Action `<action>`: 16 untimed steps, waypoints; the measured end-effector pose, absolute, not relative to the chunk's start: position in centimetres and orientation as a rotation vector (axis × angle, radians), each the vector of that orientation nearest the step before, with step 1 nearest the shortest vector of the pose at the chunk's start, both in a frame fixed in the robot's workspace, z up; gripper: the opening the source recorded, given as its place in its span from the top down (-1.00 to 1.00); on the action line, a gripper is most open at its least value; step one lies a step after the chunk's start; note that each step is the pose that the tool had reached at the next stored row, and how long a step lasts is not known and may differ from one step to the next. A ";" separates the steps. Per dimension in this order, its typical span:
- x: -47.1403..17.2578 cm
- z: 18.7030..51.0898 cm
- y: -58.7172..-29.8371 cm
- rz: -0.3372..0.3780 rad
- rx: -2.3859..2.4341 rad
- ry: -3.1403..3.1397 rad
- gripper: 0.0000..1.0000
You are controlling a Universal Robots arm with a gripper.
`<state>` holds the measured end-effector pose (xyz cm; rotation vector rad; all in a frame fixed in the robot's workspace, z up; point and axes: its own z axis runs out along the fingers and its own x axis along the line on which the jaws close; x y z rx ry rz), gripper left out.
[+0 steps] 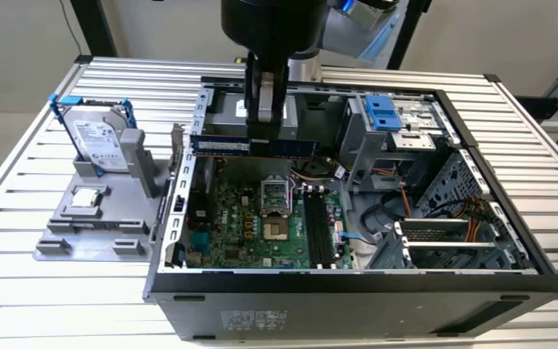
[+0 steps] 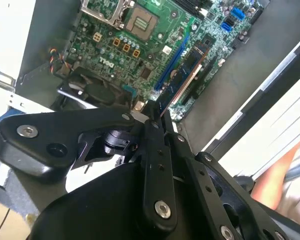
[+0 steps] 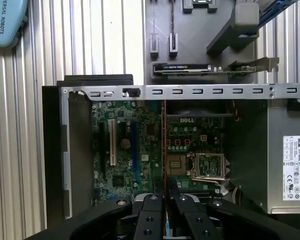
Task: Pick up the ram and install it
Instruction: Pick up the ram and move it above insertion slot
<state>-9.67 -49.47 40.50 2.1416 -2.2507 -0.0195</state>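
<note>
Your gripper [image 1: 264, 138] pinches the long, dark-blue circuit-board ram stick [image 1: 223, 145] at its middle, upper centre of the exterior view, above the open black computer case [image 1: 357, 291]. Its long axis runs left-right; the black memory slots [image 1: 315, 225] below lie crosswise.

Setting: robotics lab or test workshop. Evidence: ribbed aluminium desk [image 1: 56, 309]; desktop computer case [image 1: 357, 309] lying open with its circuit board exposed; grey parts holder [image 1: 99, 227] with a hard drive [image 1: 95, 138] standing in it; black robot arm [image 1: 269, 22] overhead; bare pale walls.
</note>
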 end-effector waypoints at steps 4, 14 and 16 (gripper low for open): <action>-9.0 40.5 -49.5 -0.019 2.142 -2.251 1.00; -7.3 40.5 -49.5 -0.020 2.142 -2.251 1.00; -7.0 40.5 -49.5 -0.020 2.142 -2.251 1.00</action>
